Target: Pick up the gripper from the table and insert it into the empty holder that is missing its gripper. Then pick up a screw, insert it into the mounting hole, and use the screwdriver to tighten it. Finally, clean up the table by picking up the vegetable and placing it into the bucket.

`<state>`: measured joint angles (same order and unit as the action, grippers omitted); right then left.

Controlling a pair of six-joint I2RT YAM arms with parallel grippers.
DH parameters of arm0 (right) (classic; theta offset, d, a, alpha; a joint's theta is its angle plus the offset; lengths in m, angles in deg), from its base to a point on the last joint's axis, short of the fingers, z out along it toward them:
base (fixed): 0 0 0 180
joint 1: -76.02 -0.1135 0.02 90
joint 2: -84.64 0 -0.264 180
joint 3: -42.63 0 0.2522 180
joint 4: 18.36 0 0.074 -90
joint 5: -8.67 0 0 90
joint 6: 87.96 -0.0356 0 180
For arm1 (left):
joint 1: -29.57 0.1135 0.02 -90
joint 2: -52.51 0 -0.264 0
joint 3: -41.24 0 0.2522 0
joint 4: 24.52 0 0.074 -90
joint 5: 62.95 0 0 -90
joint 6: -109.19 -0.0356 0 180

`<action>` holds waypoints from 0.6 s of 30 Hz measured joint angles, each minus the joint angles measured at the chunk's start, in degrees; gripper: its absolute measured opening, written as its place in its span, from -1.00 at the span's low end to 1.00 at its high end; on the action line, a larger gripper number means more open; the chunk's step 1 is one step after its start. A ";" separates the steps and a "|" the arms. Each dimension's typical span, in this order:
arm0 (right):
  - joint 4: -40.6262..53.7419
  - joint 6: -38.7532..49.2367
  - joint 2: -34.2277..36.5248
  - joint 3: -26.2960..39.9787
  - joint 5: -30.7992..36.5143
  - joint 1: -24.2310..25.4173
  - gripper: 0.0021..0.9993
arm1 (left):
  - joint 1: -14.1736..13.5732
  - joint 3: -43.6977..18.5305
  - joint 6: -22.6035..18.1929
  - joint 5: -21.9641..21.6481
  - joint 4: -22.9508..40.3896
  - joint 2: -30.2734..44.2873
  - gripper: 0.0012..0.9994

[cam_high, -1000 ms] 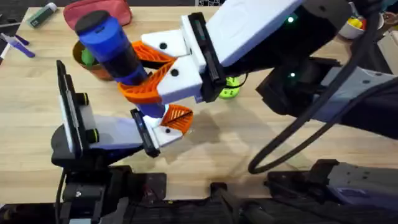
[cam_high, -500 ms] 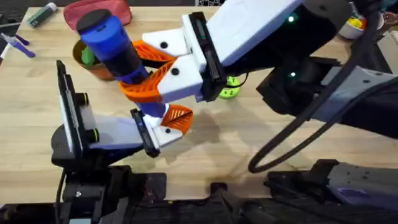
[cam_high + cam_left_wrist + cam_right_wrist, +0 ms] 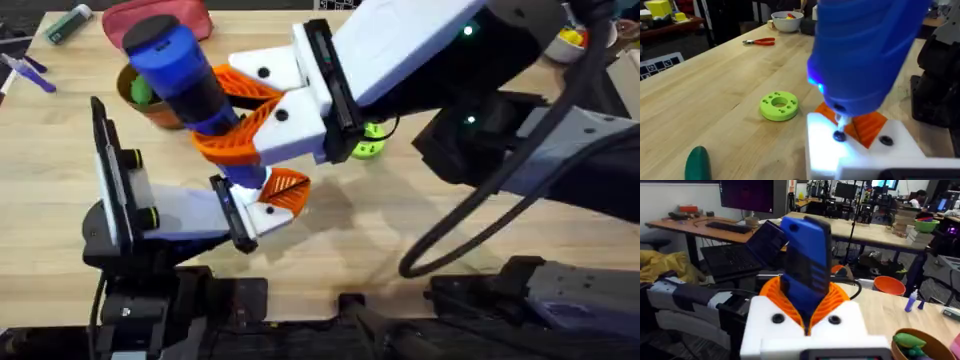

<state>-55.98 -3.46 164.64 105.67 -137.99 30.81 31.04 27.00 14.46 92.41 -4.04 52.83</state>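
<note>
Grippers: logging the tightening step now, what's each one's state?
Left gripper: cannot be told.
Right gripper: closed on the screwdriver.

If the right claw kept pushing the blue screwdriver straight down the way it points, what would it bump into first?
Most likely the screw under the bit. The right claw holds the screwdriver, whose tip sits on that screw in the white holder, beside the orange gripper. So it would press into the holder, not the table.
</note>
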 joint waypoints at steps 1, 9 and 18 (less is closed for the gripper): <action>0.02 -0.02 0.00 0.00 0.01 0.00 -0.96 | 0.00 0.00 0.00 0.00 0.00 0.00 -0.97; -0.66 -0.04 1.66 0.00 0.02 0.00 -0.96 | 0.00 0.00 0.18 -0.02 0.04 0.00 -0.97; -0.83 -0.02 1.70 0.02 0.00 0.00 -0.96 | 0.00 0.00 0.24 -0.02 0.02 0.00 -0.97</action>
<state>-56.81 -3.48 166.35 105.69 -137.99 30.81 31.04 27.00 14.70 92.39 -4.01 52.83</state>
